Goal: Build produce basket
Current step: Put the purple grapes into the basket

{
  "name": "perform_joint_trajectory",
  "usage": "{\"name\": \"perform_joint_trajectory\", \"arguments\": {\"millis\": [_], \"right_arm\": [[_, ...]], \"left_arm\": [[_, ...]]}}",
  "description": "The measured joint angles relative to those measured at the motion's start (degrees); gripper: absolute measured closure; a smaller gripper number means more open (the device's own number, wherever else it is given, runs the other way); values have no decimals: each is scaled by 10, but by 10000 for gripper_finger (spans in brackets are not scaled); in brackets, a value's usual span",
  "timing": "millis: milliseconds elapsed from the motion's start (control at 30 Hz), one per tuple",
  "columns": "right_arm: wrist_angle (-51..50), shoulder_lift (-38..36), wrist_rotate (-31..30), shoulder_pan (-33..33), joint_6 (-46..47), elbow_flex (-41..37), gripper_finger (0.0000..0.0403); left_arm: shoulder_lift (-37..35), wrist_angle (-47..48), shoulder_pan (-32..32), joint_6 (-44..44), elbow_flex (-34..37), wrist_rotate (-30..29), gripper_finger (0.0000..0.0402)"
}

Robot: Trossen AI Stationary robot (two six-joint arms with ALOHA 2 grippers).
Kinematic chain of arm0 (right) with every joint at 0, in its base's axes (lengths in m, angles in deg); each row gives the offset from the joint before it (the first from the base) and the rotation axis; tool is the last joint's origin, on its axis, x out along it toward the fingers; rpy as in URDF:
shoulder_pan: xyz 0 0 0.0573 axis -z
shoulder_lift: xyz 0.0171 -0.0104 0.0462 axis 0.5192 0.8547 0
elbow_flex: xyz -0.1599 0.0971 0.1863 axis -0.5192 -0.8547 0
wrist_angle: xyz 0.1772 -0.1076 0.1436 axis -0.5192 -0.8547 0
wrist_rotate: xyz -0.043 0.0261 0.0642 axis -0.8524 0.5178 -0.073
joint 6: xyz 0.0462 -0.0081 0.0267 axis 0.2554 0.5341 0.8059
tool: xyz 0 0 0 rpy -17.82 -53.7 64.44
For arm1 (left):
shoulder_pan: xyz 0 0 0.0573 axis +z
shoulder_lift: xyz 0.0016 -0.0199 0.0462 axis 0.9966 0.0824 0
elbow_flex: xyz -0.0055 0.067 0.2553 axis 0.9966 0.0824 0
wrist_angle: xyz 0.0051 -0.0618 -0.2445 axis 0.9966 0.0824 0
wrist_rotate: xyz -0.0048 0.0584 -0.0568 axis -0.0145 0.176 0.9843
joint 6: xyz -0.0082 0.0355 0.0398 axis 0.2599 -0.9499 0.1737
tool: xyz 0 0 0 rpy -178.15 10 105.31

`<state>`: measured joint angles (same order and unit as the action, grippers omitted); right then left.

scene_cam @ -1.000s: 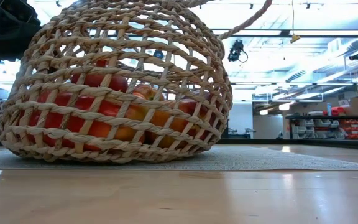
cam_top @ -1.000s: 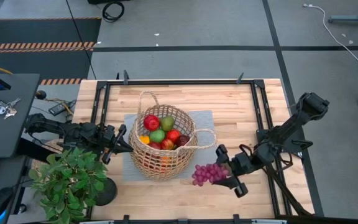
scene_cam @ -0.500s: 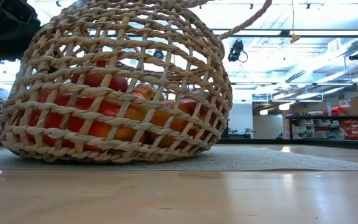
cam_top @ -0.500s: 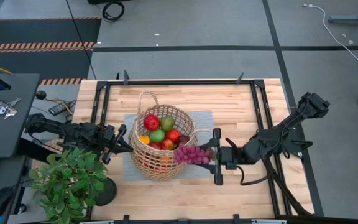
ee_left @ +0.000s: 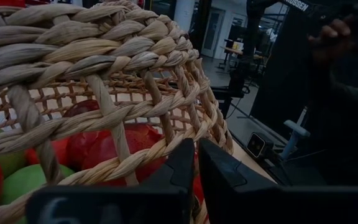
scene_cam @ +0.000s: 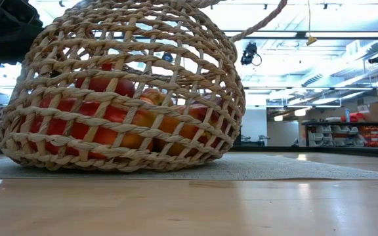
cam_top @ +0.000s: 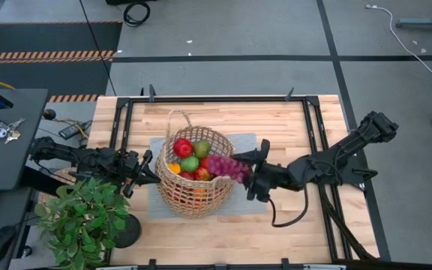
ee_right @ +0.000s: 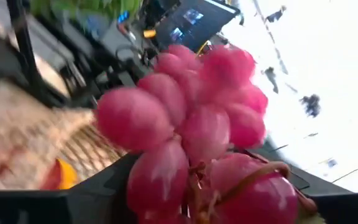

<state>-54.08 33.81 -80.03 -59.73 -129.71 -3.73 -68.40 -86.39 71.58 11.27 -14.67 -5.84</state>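
Note:
The tan wicker basket [cam_top: 196,180] [scene_cam: 123,92] sits upright on a grey mat [cam_top: 246,146] at mid-table. It holds produce: a red apple [cam_top: 182,147], a green pear [cam_top: 190,163] and more fruit. My right gripper [cam_top: 247,171] reaches in from the table's right. It is shut on a bunch of purple grapes [cam_top: 227,166] [ee_right: 191,118], which hangs over the basket's right rim. My left gripper [cam_top: 147,169] [ee_left: 196,163] is at the basket's left wall, its fingers almost together. My left gripper comes level from the table's left at the basket's left wall below the rim. A wicker strand [ee_left: 157,163] runs into the narrow gap between its fingers. How much of it is pinched is hidden by the fingers. My right gripper pinches the grape bunch at its stem end [ee_right: 253,177] between its two fingers, coming level from the table's right. The bunch sticks out ahead of the fingers toward the basket, lifted clear of table and rim.
A leafy potted plant [cam_top: 81,217] stands at the near left corner. Black frame rails [cam_top: 313,142] run along the table's sides. A side desk with keys [cam_top: 2,131] is to the left. A person's hand [ee_left: 334,31] shows in the room behind.
My right gripper has risen from low by the table's near right. It has swung toward the basket and rolled about its own axis. The grapes have gone with it, from beside the basket's near right side to above its right rim. The basket and my left gripper have stayed still.

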Motion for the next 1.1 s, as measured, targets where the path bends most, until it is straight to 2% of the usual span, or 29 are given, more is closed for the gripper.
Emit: {"name": "perform_joint_trajectory", "arguments": {"millis": [133, 300, 400, 467, 533, 633, 667, 733, 833, 933, 1100], "right_arm": [[-1, 0, -18, 7, -106, 0, 174], [-16, 0, -54, 10, -147, 0, 174], [-25, 0, -58, 12, -123, 0, 174], [-17, 0, -64, 23, -36, 0, 174], [-11, 0, -116, 41, 76, 0, 174], [-13, 0, -265, 56, 192, -1, 174], [-15, 0, -315, 49, 204, -1, 174], [-19, 0, -354, 13, 190, -1, 174], [16, 0, -309, -63, 195, -1, 176], [12, -3, -198, -139, 275, 0, 176], [-130, 0, -59, -215, 445, -6, 176]], "left_arm": [[0, 0, 0, 0, 0, 0, 369], [0, 0, 0, 0, 0, 0, 367], [0, 0, 0, 0, 0, 0, 371], [0, 0, 0, 0, 0, 0, 373], [0, 0, 0, 0, 0, 0, 373], [0, 0, 0, 0, 0, 0, 370], [0, 0, 0, 0, 0, 0, 368], [0, 0, 0, 0, 0, 0, 366], [0, 0, 0, 0, 0, 0, 367], [0, 0, 0, 0, 0, 0, 371], [0, 0, 0, 0, 0, 0, 372]]}}
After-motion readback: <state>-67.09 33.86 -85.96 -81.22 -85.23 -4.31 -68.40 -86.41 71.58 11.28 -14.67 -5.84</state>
